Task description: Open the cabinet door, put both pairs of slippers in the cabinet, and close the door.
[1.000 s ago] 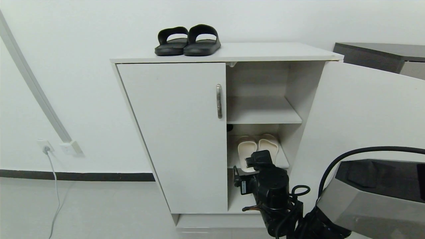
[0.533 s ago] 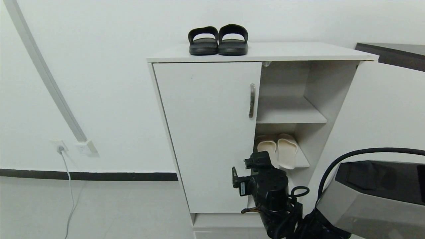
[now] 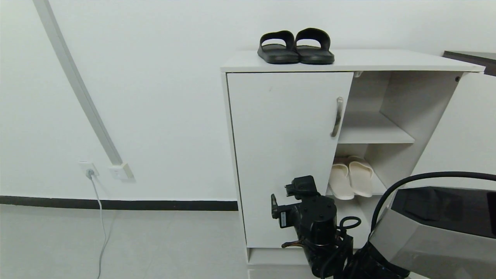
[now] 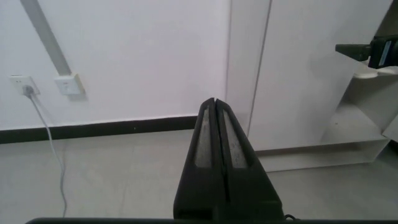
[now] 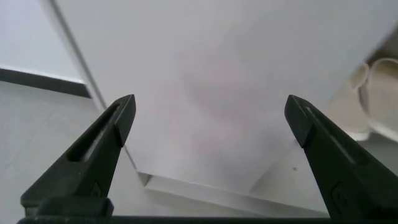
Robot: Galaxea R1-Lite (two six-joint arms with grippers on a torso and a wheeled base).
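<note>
A pair of black rubber slippers [image 3: 296,48] sits atop the white two-door cabinet [image 3: 387,59]. A cream pair [image 3: 350,178] lies on a lower shelf, partly hidden behind the shut left door [image 3: 283,155]. The open right door [image 3: 465,128] is cut off. The left pincer [image 4: 215,134] is pressed together; the right pincer [image 5: 210,106] is spread apart, empty.

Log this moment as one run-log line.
right door open; white slippers inside; black slippers on top; left gripper shut; right gripper open

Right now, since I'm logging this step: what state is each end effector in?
Left end effector: closed, holding nothing.
Right end effector: open, holding nothing.
</note>
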